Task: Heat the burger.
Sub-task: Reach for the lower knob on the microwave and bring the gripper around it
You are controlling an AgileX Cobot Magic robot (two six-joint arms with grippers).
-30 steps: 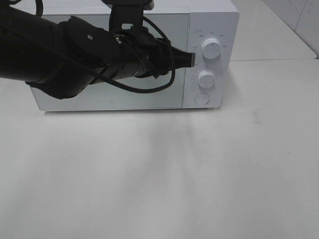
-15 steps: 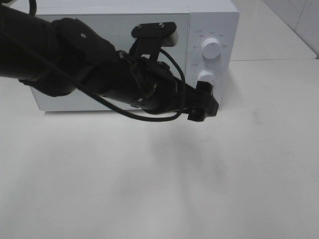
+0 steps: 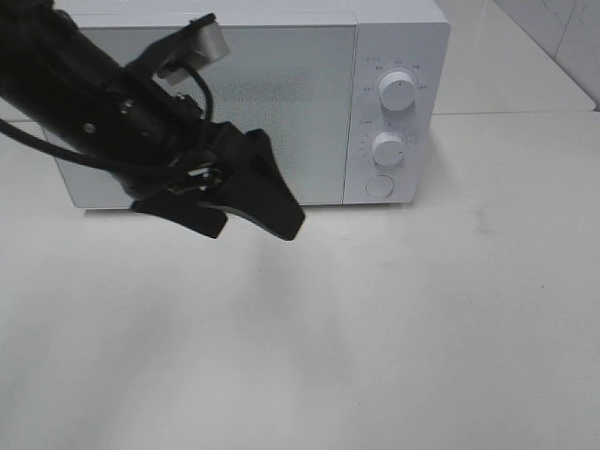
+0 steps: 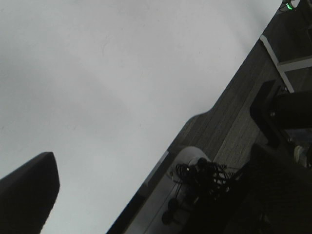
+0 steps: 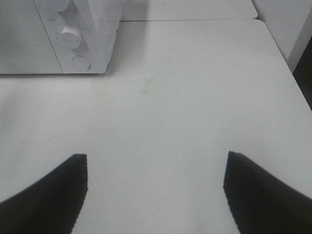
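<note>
The burger is not in view. A white microwave (image 3: 281, 103) stands at the back of the table with its door shut; its right front corner also shows in the right wrist view (image 5: 97, 34). My left gripper (image 3: 253, 228) hangs open and empty in front of the lower part of the door. The left wrist view shows one of its fingers (image 4: 29, 195) over the bare table. My right gripper (image 5: 156, 195) is open and empty above the table, to the right of the microwave; it does not show in the exterior view.
The microwave's panel has an upper knob (image 3: 397, 92), a lower knob (image 3: 387, 147) and a round button (image 3: 379, 185). The white table (image 3: 375, 328) spreads in front. Its edge (image 4: 185, 131) and the floor with dark equipment show in the left wrist view.
My left arm has swung from the control knobs down and to the left across the microwave's front. Its gripper now hangs before the lower door.
</note>
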